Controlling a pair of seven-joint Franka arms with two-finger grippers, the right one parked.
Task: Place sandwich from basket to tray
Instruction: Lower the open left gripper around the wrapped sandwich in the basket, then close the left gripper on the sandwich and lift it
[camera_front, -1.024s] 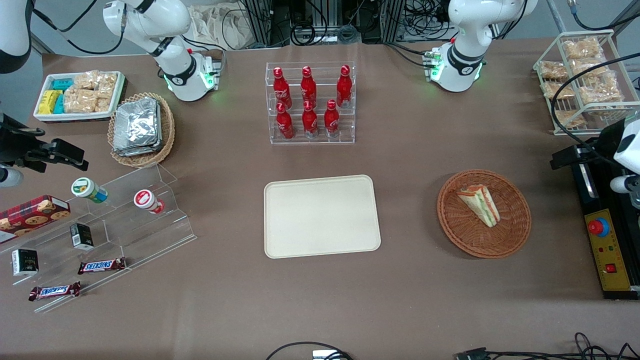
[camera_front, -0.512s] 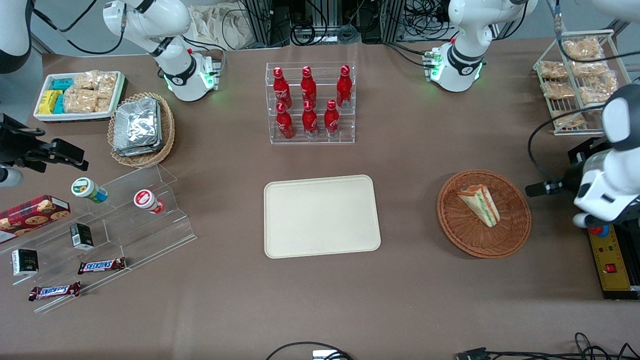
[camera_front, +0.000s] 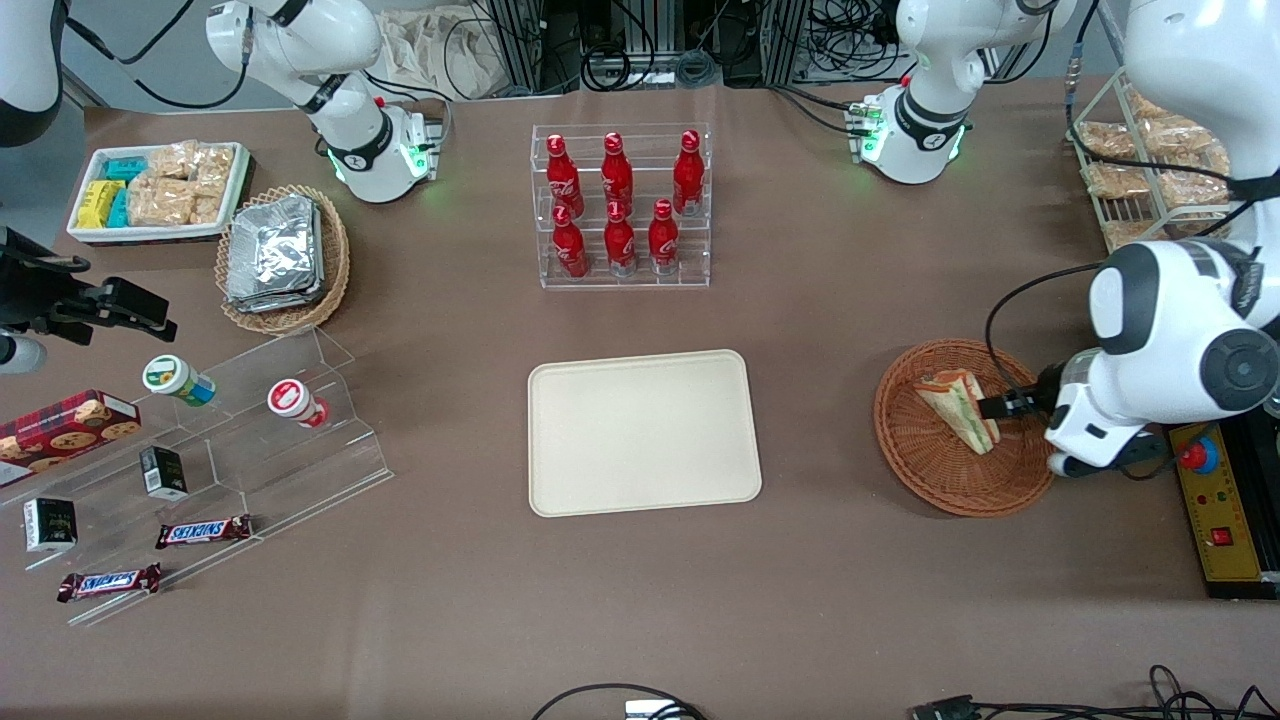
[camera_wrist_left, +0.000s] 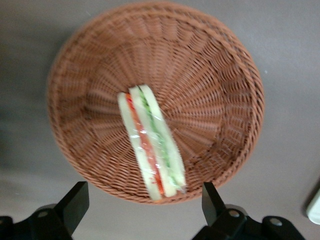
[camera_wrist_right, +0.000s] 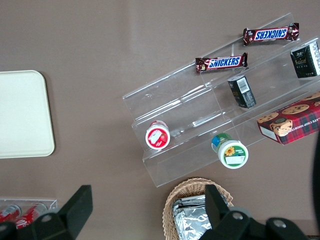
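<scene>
The gripper (camera_wrist_left: 142, 212) hovers above the basket (camera_wrist_left: 220, 65) with jaws wide and empty, the sandwich (camera_wrist_left: 151, 141) lying in the basket, well apart from the tray (camera_front: 642, 432); this looks like the approach, and next it must descend and straddle the wedge.

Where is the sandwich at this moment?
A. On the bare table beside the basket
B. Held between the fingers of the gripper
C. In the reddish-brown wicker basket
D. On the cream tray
C. The sandwich lies in the basket, with the gripper open above the basket's rim and not touching it, while the tray holds nothing.
</scene>
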